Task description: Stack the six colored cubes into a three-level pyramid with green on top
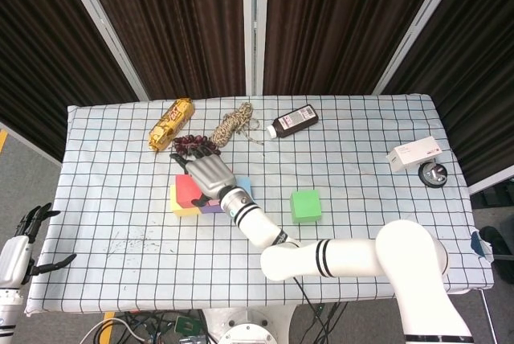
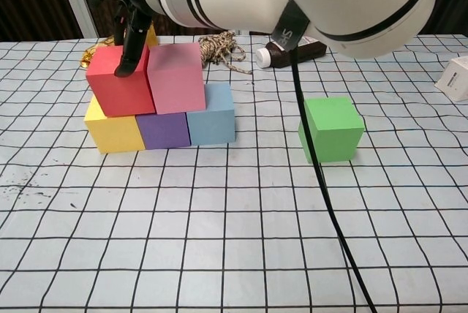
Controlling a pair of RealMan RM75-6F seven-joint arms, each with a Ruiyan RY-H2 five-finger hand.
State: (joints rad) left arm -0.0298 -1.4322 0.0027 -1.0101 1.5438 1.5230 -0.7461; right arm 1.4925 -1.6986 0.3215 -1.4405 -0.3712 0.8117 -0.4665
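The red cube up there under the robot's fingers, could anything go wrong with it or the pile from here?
Possibly. The red cube sits tilted on the yellow cube and purple cube, with the right hand's fingers on it; a rough pull-away might drag it off. The pink cube touches it, so it could shift too. The green cube still needs a level top.

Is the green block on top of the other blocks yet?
No, the green block sits alone on the table, apart from the stack.

Yellow cube (image 2: 114, 132), purple cube (image 2: 163, 129), blue cube (image 2: 212, 118) row; red cube (image 2: 121, 87), pink cube (image 2: 176, 80) atop; green cube (image 2: 333, 129) apart
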